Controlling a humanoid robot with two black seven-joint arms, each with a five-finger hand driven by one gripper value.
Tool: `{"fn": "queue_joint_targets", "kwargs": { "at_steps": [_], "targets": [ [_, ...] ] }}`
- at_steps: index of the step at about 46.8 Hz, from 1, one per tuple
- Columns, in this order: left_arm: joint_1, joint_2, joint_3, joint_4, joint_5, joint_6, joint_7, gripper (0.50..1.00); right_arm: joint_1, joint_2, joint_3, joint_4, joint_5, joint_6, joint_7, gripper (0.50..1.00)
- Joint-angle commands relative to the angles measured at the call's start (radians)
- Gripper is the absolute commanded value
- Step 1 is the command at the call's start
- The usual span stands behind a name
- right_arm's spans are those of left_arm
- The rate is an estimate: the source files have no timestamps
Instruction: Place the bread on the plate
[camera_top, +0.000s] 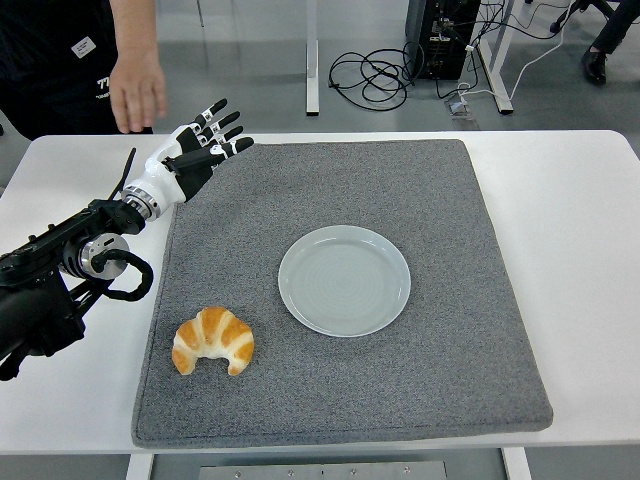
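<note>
A white table fills the frame, covered mostly by a grey mat. At centre sits a pale round plate, bare. The bread, a golden croissant curved like a crescent with browned ridges, lies on the mat at lower left, well apart from the plate. Nothing of the task looks done: the bread is neither grasped nor moved. The robot's left hand hovers at upper left, fingers spread, holding nothing. A person's hand hangs just behind it.
</note>
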Motion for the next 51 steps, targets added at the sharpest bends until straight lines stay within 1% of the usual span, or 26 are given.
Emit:
{"fn": "queue_joint_targets", "kwargs": {
  "at_steps": [1, 17, 26, 51],
  "targets": [
    [0.0, 0.0, 0.006, 0.0, 0.001, 0.0, -0.001, 0.969, 0.001, 0.0, 0.0, 0.0, 0.0, 0.0, 0.0, 1.0],
    [0.0, 0.0, -0.002, 0.0, -0.002, 0.002, 0.0, 0.969, 0.001, 0.0, 0.0, 0.001, 0.0, 0.0, 0.0, 1.0],
    [0.002, 0.0, 0.001, 0.0, -0.002, 0.014, -0.003, 0.969, 0.001, 0.0, 0.0, 0.001, 0.0, 0.0, 0.0, 1.0],
    [0.0, 0.0, -0.002, 0.0, 0.003, 0.005, -0.018, 0.969, 0.001, 0.0, 0.0, 0.0, 0.0, 0.0, 0.0, 1.0]
  ]
}}
